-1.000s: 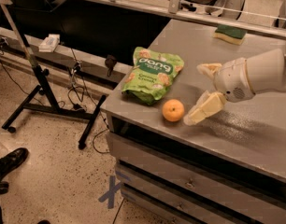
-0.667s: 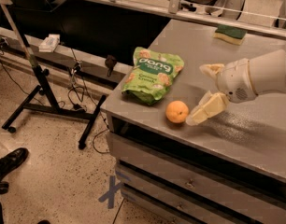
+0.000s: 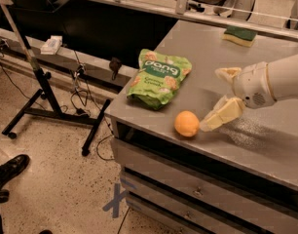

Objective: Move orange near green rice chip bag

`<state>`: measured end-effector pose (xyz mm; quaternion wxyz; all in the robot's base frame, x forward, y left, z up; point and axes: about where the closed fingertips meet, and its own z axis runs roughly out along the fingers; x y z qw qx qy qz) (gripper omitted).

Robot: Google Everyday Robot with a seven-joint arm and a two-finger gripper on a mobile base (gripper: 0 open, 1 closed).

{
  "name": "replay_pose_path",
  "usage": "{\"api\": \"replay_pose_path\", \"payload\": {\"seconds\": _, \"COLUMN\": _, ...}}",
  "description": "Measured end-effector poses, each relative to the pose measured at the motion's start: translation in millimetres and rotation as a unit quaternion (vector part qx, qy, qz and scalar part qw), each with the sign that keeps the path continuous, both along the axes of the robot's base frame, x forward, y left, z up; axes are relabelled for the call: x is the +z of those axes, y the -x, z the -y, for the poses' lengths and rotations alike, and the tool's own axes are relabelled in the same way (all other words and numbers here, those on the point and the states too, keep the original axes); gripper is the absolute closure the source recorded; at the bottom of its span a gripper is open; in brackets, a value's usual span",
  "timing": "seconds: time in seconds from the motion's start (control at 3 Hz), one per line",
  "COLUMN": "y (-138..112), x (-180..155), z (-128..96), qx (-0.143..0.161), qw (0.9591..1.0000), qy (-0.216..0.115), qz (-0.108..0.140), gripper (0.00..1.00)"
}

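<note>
Lower centre, by the front edge of the grey table: orange, just left of the lower fingertip, outside the gap. Right of it, gripper, spread wide, gripping nothing. Behind, up-left, green rice chip bag, flat, slightly apart from the fruit. Farthest, upper right: sponge.

Floor: speckled terrazzo, warm dim light, blue tape cross marked on it. Grey metal table, drawers beneath. Black wheeled stand at left, cables trailing behind. Gripper over the table's right side.
</note>
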<state>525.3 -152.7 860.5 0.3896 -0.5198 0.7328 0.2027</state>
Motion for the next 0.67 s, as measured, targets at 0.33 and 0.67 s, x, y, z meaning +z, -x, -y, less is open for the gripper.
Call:
{"api": "replay_pose_path", "payload": {"seconds": 0.33, "y": 0.8, "x": -0.9, "z": 2.3, "qx": -0.005, "qw": 1.0000, "qy": -0.003, "qz": -0.002, "gripper": 0.00}}
{"api": "replay_pose_path", "payload": {"seconds": 0.67, "y": 0.4, "x": -0.9, "z": 5.2, "qx": -0.010, "qw": 0.9999, "qy": -0.003, "qz": -0.001, "gripper": 0.00}}
